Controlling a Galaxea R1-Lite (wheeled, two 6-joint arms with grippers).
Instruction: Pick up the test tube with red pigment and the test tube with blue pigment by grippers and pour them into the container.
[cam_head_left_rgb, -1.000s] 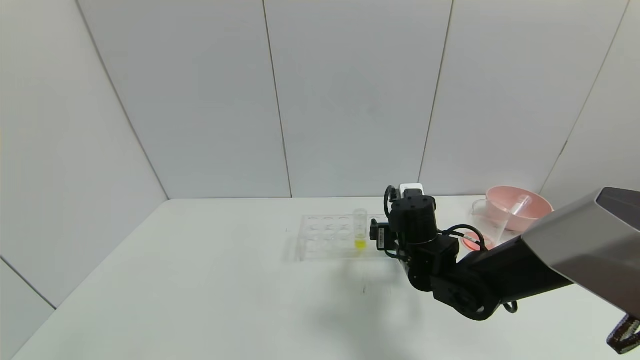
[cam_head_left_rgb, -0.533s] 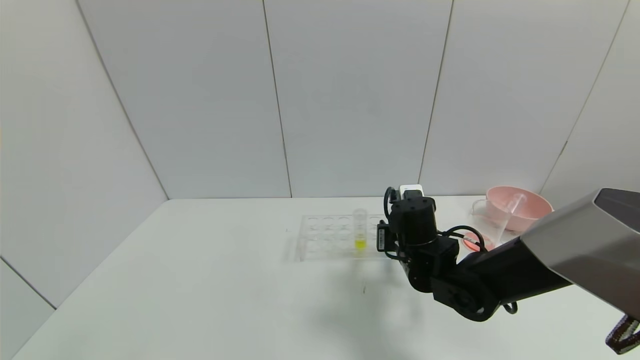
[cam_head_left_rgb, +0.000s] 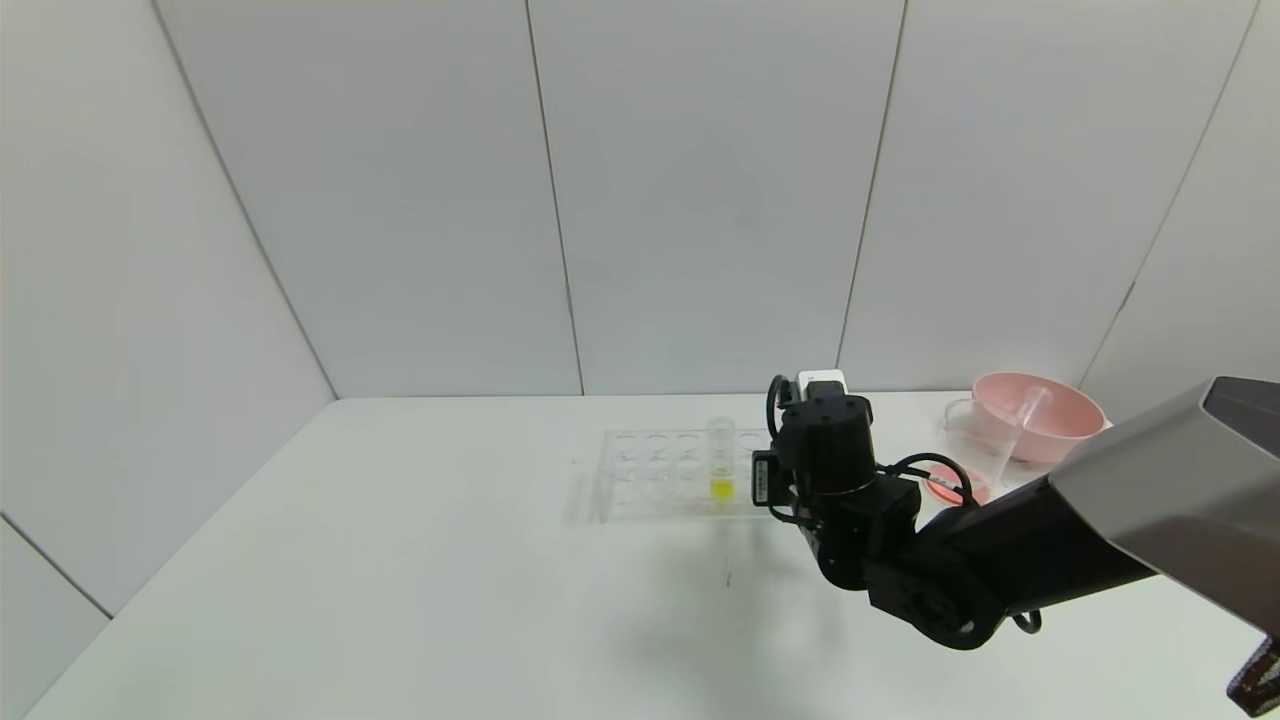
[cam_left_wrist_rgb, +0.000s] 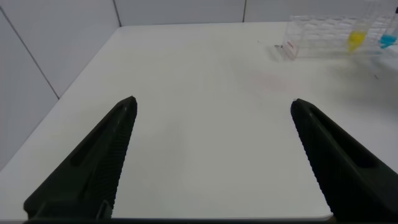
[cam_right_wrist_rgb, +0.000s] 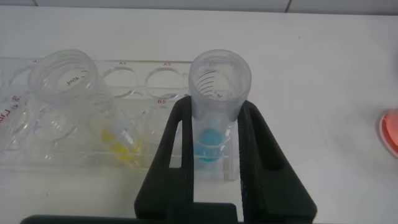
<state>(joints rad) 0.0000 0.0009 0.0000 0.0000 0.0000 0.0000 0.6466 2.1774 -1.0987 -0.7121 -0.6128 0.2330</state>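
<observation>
Head view: the right gripper (cam_head_left_rgb: 765, 480) sits at the tube rack (cam_head_left_rgb: 655, 475). Left wrist view: the left gripper (cam_left_wrist_rgb: 211, 155) hangs wide over the surface (cam_left_wrist_rgb: 205, 93). Right wrist view: the right gripper's fingers (cam_right_wrist_rgb: 177, 155) clasp the blue-pigment test tube (cam_right_wrist_rgb: 214, 112), upright in the rack

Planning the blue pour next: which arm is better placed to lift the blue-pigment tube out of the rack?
The right. The right gripper already has its fingers on either side of the blue-pigment tube in the tube rack. The left gripper hangs open over bare table, far from the rack.
</observation>
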